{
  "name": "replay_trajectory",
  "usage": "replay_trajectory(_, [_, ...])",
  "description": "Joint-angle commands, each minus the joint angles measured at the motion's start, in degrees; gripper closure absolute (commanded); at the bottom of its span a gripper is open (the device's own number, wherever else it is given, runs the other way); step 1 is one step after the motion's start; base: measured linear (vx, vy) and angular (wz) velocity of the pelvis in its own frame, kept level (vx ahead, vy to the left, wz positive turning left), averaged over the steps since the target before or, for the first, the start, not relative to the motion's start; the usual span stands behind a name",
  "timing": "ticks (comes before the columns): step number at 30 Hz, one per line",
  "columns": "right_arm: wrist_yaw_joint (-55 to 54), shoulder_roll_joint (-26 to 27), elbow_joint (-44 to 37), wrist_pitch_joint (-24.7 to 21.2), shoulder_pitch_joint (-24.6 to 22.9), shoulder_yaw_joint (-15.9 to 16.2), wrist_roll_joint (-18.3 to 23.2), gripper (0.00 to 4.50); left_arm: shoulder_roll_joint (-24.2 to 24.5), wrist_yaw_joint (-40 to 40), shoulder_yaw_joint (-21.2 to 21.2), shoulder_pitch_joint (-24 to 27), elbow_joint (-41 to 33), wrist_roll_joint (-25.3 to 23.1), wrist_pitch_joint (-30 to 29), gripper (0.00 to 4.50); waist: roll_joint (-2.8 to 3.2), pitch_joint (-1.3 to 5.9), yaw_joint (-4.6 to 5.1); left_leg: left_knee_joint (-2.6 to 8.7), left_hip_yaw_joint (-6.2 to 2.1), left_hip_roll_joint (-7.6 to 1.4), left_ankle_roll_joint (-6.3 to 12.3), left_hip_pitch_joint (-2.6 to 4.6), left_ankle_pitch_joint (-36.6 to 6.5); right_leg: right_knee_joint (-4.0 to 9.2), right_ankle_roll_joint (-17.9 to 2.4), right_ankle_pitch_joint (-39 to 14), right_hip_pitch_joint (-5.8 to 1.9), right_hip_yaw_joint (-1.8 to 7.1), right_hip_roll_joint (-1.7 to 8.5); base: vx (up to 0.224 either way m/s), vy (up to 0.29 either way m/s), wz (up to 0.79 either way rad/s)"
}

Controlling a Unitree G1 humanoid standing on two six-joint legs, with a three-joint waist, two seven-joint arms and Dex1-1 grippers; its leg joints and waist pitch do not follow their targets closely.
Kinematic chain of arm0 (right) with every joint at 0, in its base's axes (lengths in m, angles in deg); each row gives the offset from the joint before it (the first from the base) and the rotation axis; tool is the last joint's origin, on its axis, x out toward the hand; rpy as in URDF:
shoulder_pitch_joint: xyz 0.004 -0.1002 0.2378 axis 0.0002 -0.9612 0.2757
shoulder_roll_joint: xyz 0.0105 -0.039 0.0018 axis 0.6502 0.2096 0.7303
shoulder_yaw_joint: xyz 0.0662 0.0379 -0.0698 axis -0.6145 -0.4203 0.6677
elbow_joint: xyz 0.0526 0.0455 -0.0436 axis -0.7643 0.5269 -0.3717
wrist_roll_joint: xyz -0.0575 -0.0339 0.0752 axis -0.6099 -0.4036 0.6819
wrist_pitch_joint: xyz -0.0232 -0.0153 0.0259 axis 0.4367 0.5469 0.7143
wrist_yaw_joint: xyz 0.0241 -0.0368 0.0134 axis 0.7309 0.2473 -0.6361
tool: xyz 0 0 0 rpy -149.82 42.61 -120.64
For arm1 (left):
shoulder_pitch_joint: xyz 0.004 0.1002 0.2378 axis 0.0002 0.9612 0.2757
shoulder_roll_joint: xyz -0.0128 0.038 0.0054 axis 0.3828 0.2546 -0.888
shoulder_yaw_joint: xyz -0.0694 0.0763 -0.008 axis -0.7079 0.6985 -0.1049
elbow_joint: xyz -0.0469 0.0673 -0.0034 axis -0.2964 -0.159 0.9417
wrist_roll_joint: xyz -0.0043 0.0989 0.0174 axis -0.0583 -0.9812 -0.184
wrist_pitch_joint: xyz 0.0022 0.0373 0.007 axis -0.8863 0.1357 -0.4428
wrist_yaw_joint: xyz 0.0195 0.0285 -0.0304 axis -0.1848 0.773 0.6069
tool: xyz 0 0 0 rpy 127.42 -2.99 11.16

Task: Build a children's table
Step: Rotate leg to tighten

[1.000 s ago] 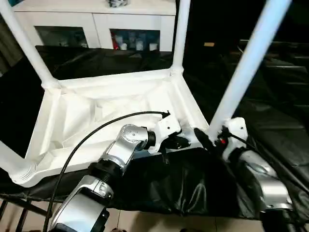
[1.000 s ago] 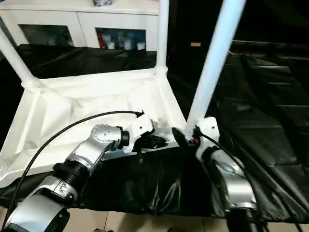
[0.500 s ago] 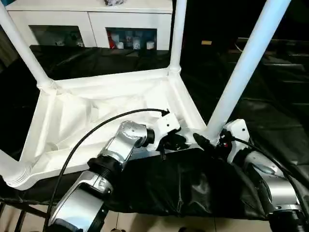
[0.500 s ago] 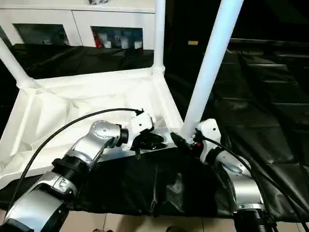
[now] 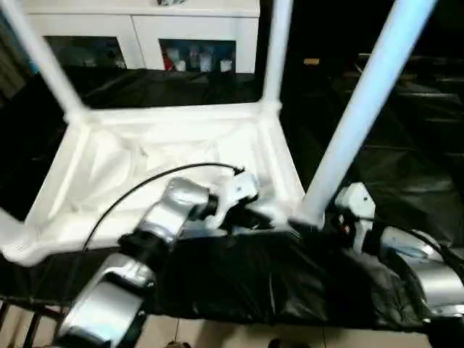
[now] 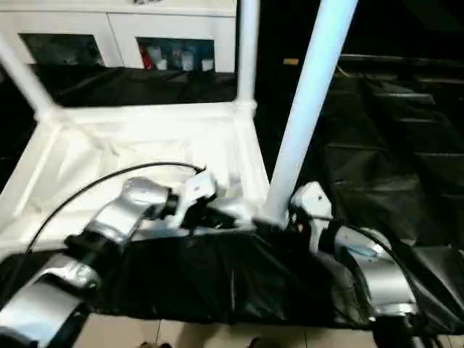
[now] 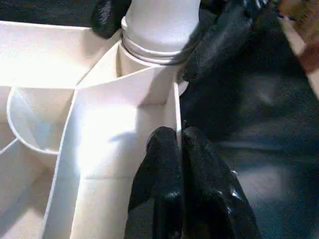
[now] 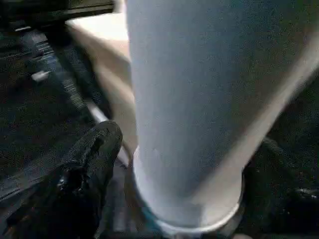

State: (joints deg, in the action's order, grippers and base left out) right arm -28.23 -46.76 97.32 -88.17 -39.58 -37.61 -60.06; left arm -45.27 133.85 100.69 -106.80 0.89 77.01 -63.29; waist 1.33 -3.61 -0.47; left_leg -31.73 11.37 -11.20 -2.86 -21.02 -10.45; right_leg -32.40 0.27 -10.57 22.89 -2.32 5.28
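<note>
The children's table [image 5: 167,156] lies upside down on a black sheet [image 5: 239,283], ribbed underside up, its legs rising out of the corner sockets. Everything here is placed from its near right corner socket [image 7: 149,59].

Nearest, the two silver forearms reach in over the black sheet towards that corner. The left gripper [image 7: 178,144] sits on the table's near side wall [image 7: 172,107], just short of the socket; its two black fingers [image 7: 162,169] are pressed together on the thin upright edge of that wall, one on each side, pinching it. In the head views this gripper [image 5: 250,210] is just to the left of the socket, with a black cable [image 5: 152,181] arching back from it over the forearm.

The right gripper [image 5: 322,221] is at the socket itself, on its right side. Its jaws stand wide around the foot of the near right leg [image 5: 359,116], and a black finger [image 8: 92,164] lies beside the leg's base where it enters the socket; whether the fingers press on the leg cannot be told.

Farther from the socket, across the top, the far right leg [image 5: 274,51] and the far left leg [image 5: 40,61] stand in their sockets. Beyond them is a white cabinet [image 5: 145,32] with glass doors.
</note>
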Motion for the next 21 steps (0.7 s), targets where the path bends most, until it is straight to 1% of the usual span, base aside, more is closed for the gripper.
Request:
replay_trajectory(1, [4.7,-2.1,-1.9,0.0,-0.6,1.5,1.4,0.77,0.9,5.8,3.0,2.3,-0.8,0.6,1.1,4.47,-0.94,2.59,-0.35,3.0,-0.56,-2.14,7.64,0.28,-10.2,2.96,-16.4,-4.9,-2.72,1.64,2.5,0.0,0.0,0.0])
replay_trajectory(2, [5.0,-2.3,-1.9,0.2,-0.6,1.5,1.4,0.77,1.1,6.1,3.1,2.4,-1.0,0.6,1.2,4.47,-0.86,2.61,-0.57,2.96,-0.52,-2.27,7.77,0.4,-9.9,2.82,-16.7,-4.6,-2.72,1.61,2.44,0.0,0.0,0.0])
replay_trajectory(3, [6.8,-3.4,-2.0,0.5,-0.5,1.6,1.7,0.77,1.9,7.3,3.8,2.7,-1.6,0.2,1.2,4.47,-0.67,2.62,-0.89,2.89,-0.42,-2.32,7.81,0.45,-9.6,2.69,-16.9,-4.3,-2.61,1.61,2.44,0.0,0.0,0.0])
replay_trajectory(4, [7.3,-3.6,-2.1,0.3,-0.5,1.7,1.9,0.77,2.1,7.6,3.9,2.7,-1.7,0.2,1.2,4.47,-0.86,2.6,-0.94,2.87,-0.35,-2.29,7.86,0.42,-9.6,2.69,-16.9,-4.3,-2.63,1.61,2.34,0.0,0.0,0.0])
replay_trajectory(5, [8.3,-4.1,-2.2,0.1,-0.4,1.8,2.1,0.77,2.5,8.1,4.3,2.9,-1.8,0.0,1.4,4.47,-0.79,2.63,-1.27,2.79,-0.32,-2.34,7.77,0.44,-9.1,2.56,-17.0,-4.0,-2.64,1.66,2.43,0.0,0.0,0.0])
replay_trajectory(6, [10.5,-5.1,-2.4,-0.9,-0.2,2.2,2.9,0.94,3.2,9.0,4.9,3.1,-1.8,-0.5,1.8,4.5,-0.78,2.66,-1.54,2.69,-0.22,-2.32,7.93,0.56,-9.0,2.45,-17.0,-3.5,-2.56,1.67,2.34,0.0,0.0,0.0])
replay_trajectory(7, [11.8,-5.7,-2.7,-1.6,-0.1,2.4,3.3,0.94,3.6,9.3,5.3,3.1,-1.8,-0.7,2.1,4.5,-0.81,2.62,-1.68,2.68,-0.25,-2.34,7.97,0.51,-8.8,2.4,-17.1,-3.3,-2.58,1.68,2.38,0.0,0.0,0.0])
replay_trajectory(8, [12.7,-6.1,-2.8,-1.9,0.0,2.7,3.6,1.04,3.8,9.5,5.4,3.1,-1.5,-0.8,2.4,4.5,-0.99,2.59,-1.77,2.66,-0.21,-2.29,8.01,0.41,-8.4,2.32,-17.0,-3.0,-2.64,1.67,2.36,0.0,0.0,0.0])
replay_trajectory(9, [13.5,-6.6,-2.8,-2.2,0.2,3.0,3.8,1.11,4.0,9.6,5.5,3.0,-1.2,-0.9,2.7,4.5,-0.92,2.61,-1.87,2.63,-0.26,-2.28,7.94,0.42,-8.5,2.34,-17.0,-3.5,-2.65,1.65,2.44,0.0,0.0,0.0])
replay_trajectory(10, [14.0,-6.9,-2.9,-2.6,0.3,3.3,4.0,1.22,4.1,9.8,5.5,3.0,-1.1,-0.9,2.8,4.5,-0.95,2.61,-1.88,2.6,-0.24,-2.25,7.85,0.4,-8.6,2.35,-16.9,-3.7,-2.64,1.65,2.45,0.0,0.0,0.0])
replay_trajectory(11, [15.0,-7.3,-2.8,-3.0,0.6,3.8,4.2,1.35,4.2,10.0,5.5,2.8,-0.7,-0.9,3.2,4.5,-1.19,2.5,-1.84,2.59,-0.23,-2.2,7.68,0.29,-9.0,2.41,-16.8,-4.5,-2.59,1.66,2.42,0.0,0.0,0.0])
replay_trajectory(12, [15.9,-7.5,-2.9,-3.7,0.8,4.1,4.5,1.45,4.4,10.4,5.4,2.7,-0.3,-0.9,3.6,4.5,-1.12,2.47,-1.89,2.64,-0.3,-2.2,7.28,0.28,-9.6,2.47,-16.4,-6.0,-2.58,1.64,2.48,0.0,0.0,0.0])
replay_trajectory(13, [15.9,-7.5,-2.9,-3.7,0.8,4.1,4.5,1.45,4.4,10.4,5.4,2.7,-0.3,-0.9,3.6,4.5,-1.09,2.38,-1.85,2.7,-0.29,-2.19,7.09,0.28,-10.0,2.58,-16.3,-7.0,-2.52,1.63,2.46,0.0,0.0,0.0])
replay_trajectory(14, [16.2,-7.5,-2.9,-4.1,0.9,4.2,4.8,1.5,4.5,10.5,5.3,2.7,-0.3,-0.9,3.7,4.5,-1.06,2.32,-1.84,2.79,-0.33,-2.24,6.51,0.35,-11.1,2.77,-15.9,-9.0,-2.45,1.67,2.51,0.0,0.0,0.0])
replay_trajectory(15, [16.6,-7.5,-3.0,-4.2,0.9,4.5,5.0,1.57,4.6,10.7,5.3,2.7,-0.4,-0.9,3.6,4.5,-1.25,2.34,-1.88,2.79,-0.27,-2.28,6.06,0.46,-11.6,2.87,-15.5,-10.1,-2.33,1.73,2.53,0.0,0.0,0.0])
replay_trajectory(17, [17.1,-7.5,-3.1,-4.6,0.9,4.9,5.4,1.77,4.7,10.9,5.4,2.7,-0.6,-0.8,3.5,4.5,-1.19,2.41,-1.9,2.79,-0.34,-2.3,5.86,0.41,-11.0,2.73,-15.5,-9.5,-2.36,1.74,2.52,0.0,0.0,0.0])
replay_trajectory(21, [17.4,-6.9,-3.9,-5.2,0.4,5.3,5.9,1.85,4.8,10.4,5.5,2.7,-0.6,-0.5,3.6,4.5,-1.19,2.54,-1.9,2.61,-0.31,-2.22,6.37,0.35,-9.6,2.41,-16.1,-6.6,-2.43,1.71,2.44,0.0,0.0,0.0])
